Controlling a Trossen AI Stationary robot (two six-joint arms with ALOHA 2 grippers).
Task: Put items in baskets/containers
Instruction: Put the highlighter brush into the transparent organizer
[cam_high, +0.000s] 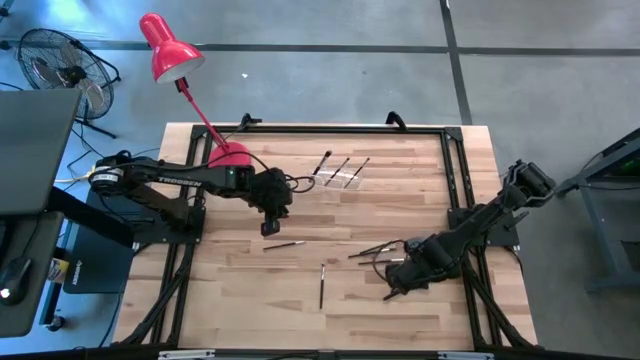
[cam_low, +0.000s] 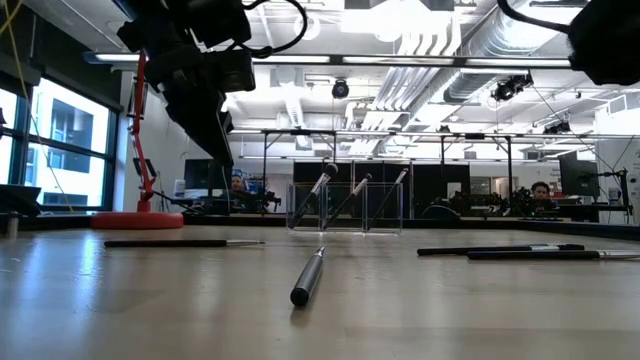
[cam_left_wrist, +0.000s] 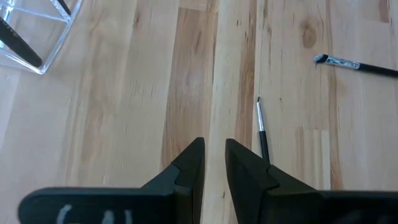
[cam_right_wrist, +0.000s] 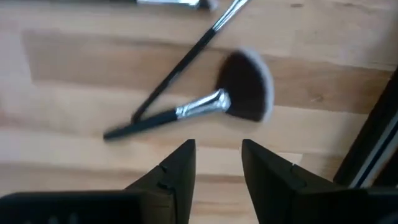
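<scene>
A clear holder (cam_high: 340, 176) stands at the table's far middle with three brushes leaning in it, heads up (cam_low: 345, 205). Loose brushes lie flat on the wood: a thin one (cam_high: 285, 245) just near-side of my left gripper (cam_high: 270, 228), one (cam_high: 322, 285) near the middle, and several (cam_high: 372, 250) by my right arm. My left gripper (cam_left_wrist: 214, 158) hangs above bare wood, fingers slightly apart, with the thin brush (cam_left_wrist: 261, 127) beside one finger. My right gripper (cam_right_wrist: 217, 158) is open above a fan brush (cam_right_wrist: 186, 112), whose dark fan head (cam_right_wrist: 245, 87) lies ahead of the fingers.
A red desk lamp's round base (cam_high: 230, 155) sits at the far left, close behind my left arm. A black frame (cam_high: 455, 180) borders the table. Another brush (cam_right_wrist: 186, 59) lies crossed over the fan brush's handle. Bare wood lies at the near left.
</scene>
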